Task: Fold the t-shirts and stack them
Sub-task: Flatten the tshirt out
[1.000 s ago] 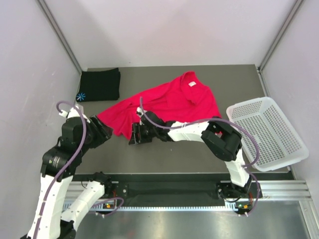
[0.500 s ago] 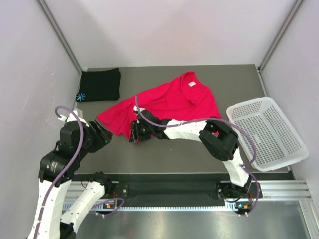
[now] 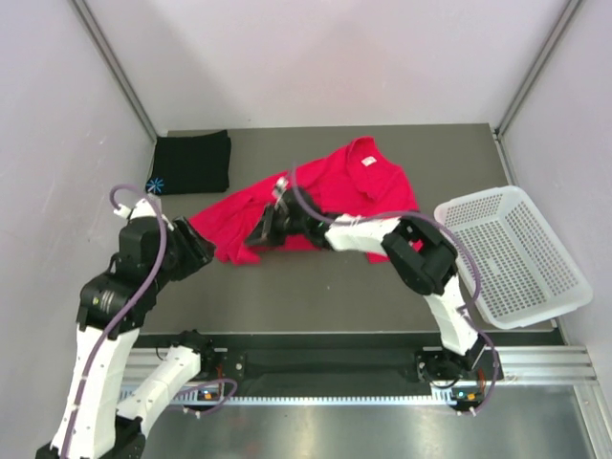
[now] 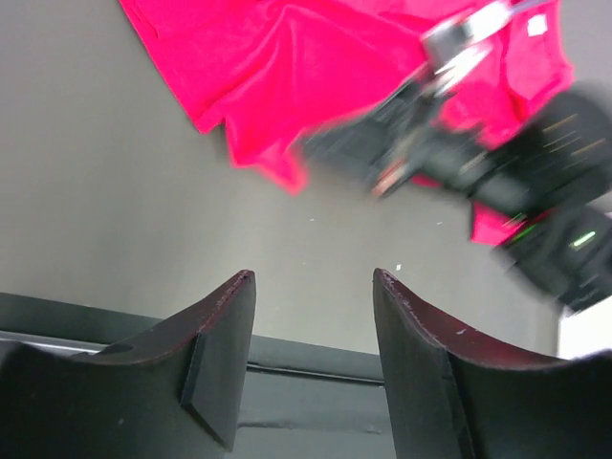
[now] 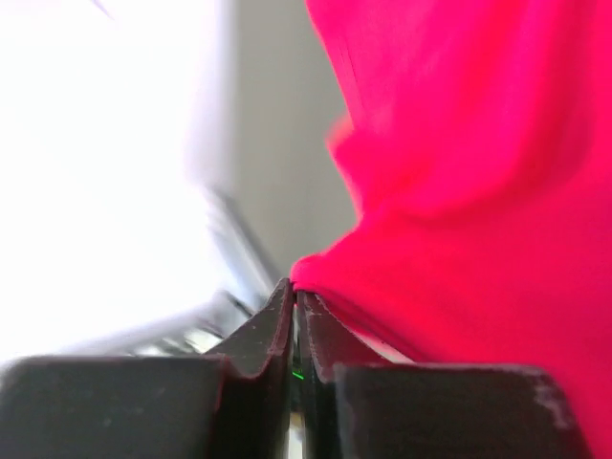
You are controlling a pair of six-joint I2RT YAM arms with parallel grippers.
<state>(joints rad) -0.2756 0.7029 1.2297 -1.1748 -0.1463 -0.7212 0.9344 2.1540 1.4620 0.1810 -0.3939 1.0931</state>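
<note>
Top view: a grey table (image 3: 335, 287) holds two shirts. The red shirt (image 3: 330, 196) lies crumpled and spread across the middle. The black shirt (image 3: 191, 163) sits folded in the far left corner, well apart from it. A white basket (image 3: 512, 253) stands at the right edge. The right arm reaches far across to the left, and the right claw (image 3: 258, 235) is on the red shirt's near left edge. The left claw (image 3: 196, 251) hangs just beside the same edge, further left.

Left wrist view: the two dark fingers (image 4: 220, 363) stand apart with only bare table between them, so this claw is open and holds nothing. The red shirt's edge lies ahead, with the right arm blurred above it.

Right wrist view: the jaws are pressed together on a thin fold of red cloth at their tips, so this claw is gripping the red shirt.

The step in hand looks like drawing this edge out to flatten the shirt before folding. The pinch is shallow, so a slow, low pull should stop the cloth slipping free. The left claw would do well to take the nearby corner so that the hem is pulled straight. The arms are close together, so they need room to avoid a knock.
</note>
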